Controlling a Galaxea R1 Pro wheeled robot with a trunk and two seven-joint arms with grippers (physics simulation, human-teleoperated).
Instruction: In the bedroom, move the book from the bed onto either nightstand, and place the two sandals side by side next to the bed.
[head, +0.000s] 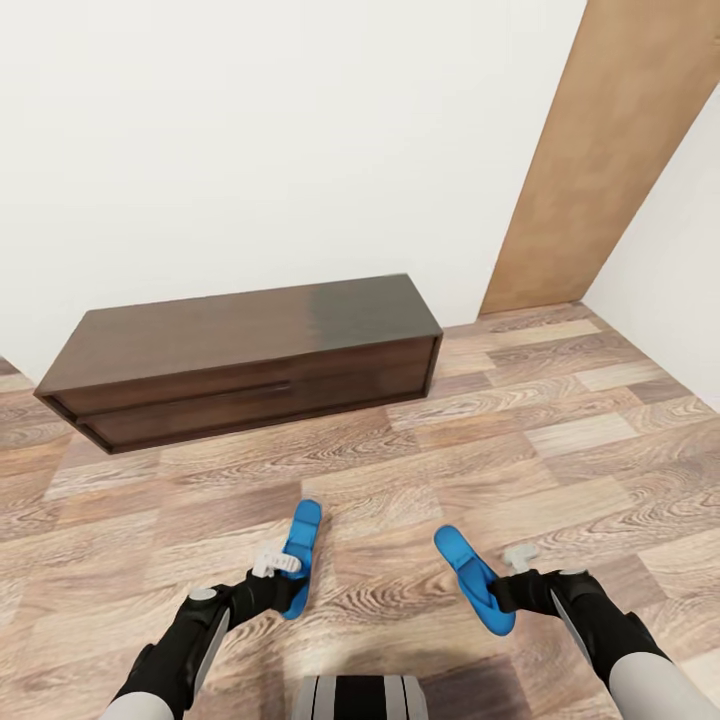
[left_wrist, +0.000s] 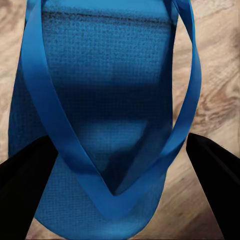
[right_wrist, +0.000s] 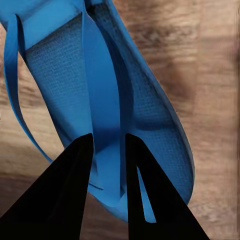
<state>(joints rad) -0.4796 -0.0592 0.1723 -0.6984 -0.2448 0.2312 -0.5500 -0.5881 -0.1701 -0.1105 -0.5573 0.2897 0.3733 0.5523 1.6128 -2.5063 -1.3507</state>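
Over plank floor (head: 560, 440), each tool (head: 285, 590) (head: 497, 592) grips one blue sandal (head: 302, 550) (head: 470, 575).

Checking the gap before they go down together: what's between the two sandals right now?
Bare wood floor in the head view; the left sandal and right sandal are apart, with nothing between them.

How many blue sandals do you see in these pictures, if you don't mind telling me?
2. One sandal is held by the left gripper, the other sandal by the right gripper, both above the wood floor.
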